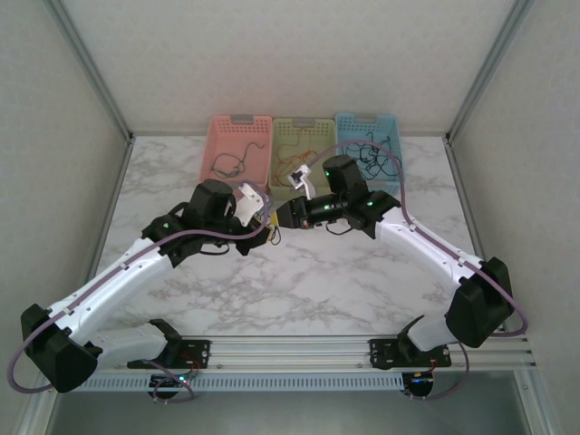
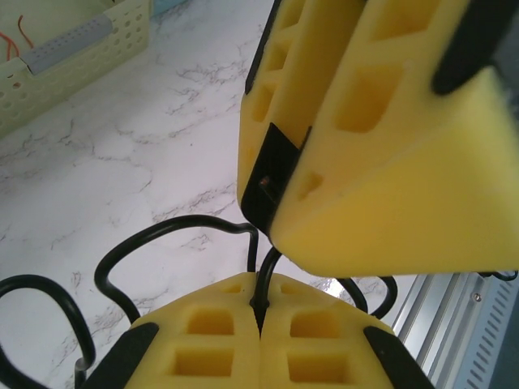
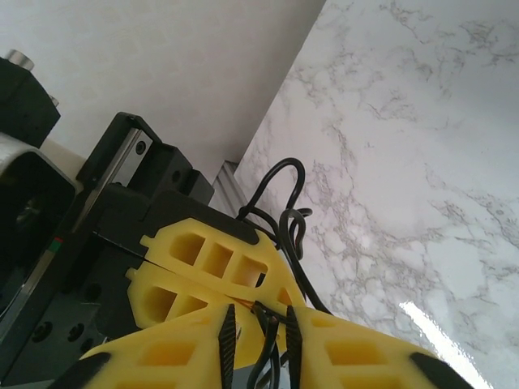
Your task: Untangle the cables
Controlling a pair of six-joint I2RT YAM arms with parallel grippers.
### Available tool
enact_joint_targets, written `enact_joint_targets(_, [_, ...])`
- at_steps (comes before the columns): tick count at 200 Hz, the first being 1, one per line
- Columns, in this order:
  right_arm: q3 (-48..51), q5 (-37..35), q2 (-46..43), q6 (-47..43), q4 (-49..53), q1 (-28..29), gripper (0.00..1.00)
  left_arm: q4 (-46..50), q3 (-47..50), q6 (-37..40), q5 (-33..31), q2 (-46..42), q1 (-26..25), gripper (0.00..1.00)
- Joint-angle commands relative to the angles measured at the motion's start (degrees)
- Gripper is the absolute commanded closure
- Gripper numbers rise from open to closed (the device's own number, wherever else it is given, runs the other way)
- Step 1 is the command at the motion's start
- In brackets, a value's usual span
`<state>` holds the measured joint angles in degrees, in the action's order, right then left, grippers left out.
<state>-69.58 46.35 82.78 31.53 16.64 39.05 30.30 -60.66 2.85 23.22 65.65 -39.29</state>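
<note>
- A white-walled booth encloses a marble table point(image 1: 299, 290). Three perforated baskets stand in a row at its far edge: pink basket point(image 1: 222, 125), yellow-green basket point(image 1: 288, 127) and blue basket point(image 1: 355, 122).
- Each basket holds thin wire: a dark cable point(image 1: 231, 163) in the pink one, an orange-red cable point(image 1: 295, 169) in the middle one, and looping black cables point(image 1: 372, 159) in the blue one.
- Both arms meet over the middle of the table, tip to tip.
- The left gripper point(image 2: 259, 316) is clamped tight on a black cable point(image 2: 195, 219), whose loops curl out beside its pads above the marble.
- The right gripper point(image 3: 263, 324) is drawn in narrow, with strands of the same black cable between its pads but not yet pinched just beside the left one.
- Progress, as a judgement: the task looks well under way, since wires already lie in all three baskets. The black cable in hand is not yet free, as its loops cross each other and need pulling apart. Whether the blue basket's bundle is knotted cannot be told.
</note>
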Motion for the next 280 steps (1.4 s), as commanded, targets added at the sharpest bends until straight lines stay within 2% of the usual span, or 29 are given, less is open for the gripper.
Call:
enact_joint_targets(1, [-0.3, 0.8, 0.3, -0.1, -0.8, 0.6, 0.81, 0.9, -1.4, 0.9, 0.0, 0.1, -0.5, 1.00])
enact_joint_targets(43, [-0.4, -0.1, -0.1, -0.5, -0.4, 0.6, 0.95, 1.0, -1.4, 0.7, -0.2, 0.0, -0.5, 1.00])
enact_joint_targets(66, [-0.8, -2.4, -0.7, -1.8, 0.7, 0.6, 0.99, 1.7, -1.6, -0.4, -1.3, 0.0, -0.5, 1.00])
enact_joint_targets(80, [-0.4, -4.8, -1.4, -2.6, 1.2, 0.5, 1.00, 1.9, -1.7, -2.7, -4.4, -0.2, -0.4, 1.00])
enact_joint_targets(92, [0.3, -7.0, -2.3, -3.4, 1.5, 0.3, 1.00, 1.7, -1.4, -6.1, -10.2, -1.0, 0.1, 1.00])
enact_joint_targets(103, [1.2, -8.4, -3.5, -4.3, 1.7, 0.2, 1.00, 0.5, -0.2, -11.9, -14.4, -2.3, 3.0, 1.00])
enact_joint_targets(121, [4.9, -9.0, -6.7, -4.9, -0.2, -0.2, 1.00, -2.5, 2.5, -22.5, -15.4, -5.3, 9.5, 1.00])
enact_joint_targets(142, [9.8, -9.8, -9.9, -6.0, -1.8, -0.9, 1.00, -5.1, 3.2, -31.8, -12.6, -8.7, 15.8, 1.00])
enact_joint_targets(159, [13.5, -12.1, -11.0, -6.4, -1.8, -2.0, 1.00, -8.6, 2.8, -38.9, -8.0, -11.3, 21.2, 1.00])
enact_joint_targets(182, [18.4, -15.9, -10.6, -6.6, -2.5, -4.5, 1.00, -9.0, -0.8, -43.9, -3.5, -13.9, 25.8, 1.00])
enact_joint_targets(193, [20.3, -18.2, -9.9, -5.7, -3.3, -6.4, 1.00, -6.8, -3.3, -42.8, -2.1, -14.3, 26.4, 1.00])
enact_joint_targets(202, [21.5, -20.1, -9.6, -4.8, -3.9, -8.7, 1.00, 0.1, -7.1, -38.5, -3.5, -13.9, 26.4, 1.00])
enact_joint_targets(216, [22.6, -23.7, -9.2, -2.8, -3.6, -14.3, 1.00, 12.4, -12.6, -30.4, -12.1, -13.6, 26.4, 1.00])
enact_joint_targets(231, [23.8, -25.9, -9.8, -2.0, -4.1, -19.0, 1.00, 19.5, -14.2, -24.2, -22.6, -14.9, 26.4, 1.00])
enact_joint_targets(241, [24.0, -26.6, -10.4, -2.1, -4.1, -21.0, 1.00, 21.6, -14.1, -22.1, -25.2, -15.4, 26.8, 1.00])
enact_joint_targets(280, [23.8, -28.9, -12.2, -0.8, -3.4, -25.7, 1.00, 21.8, -13.3, -21.4, -27.1, -14.4, 27.3, 1.00])
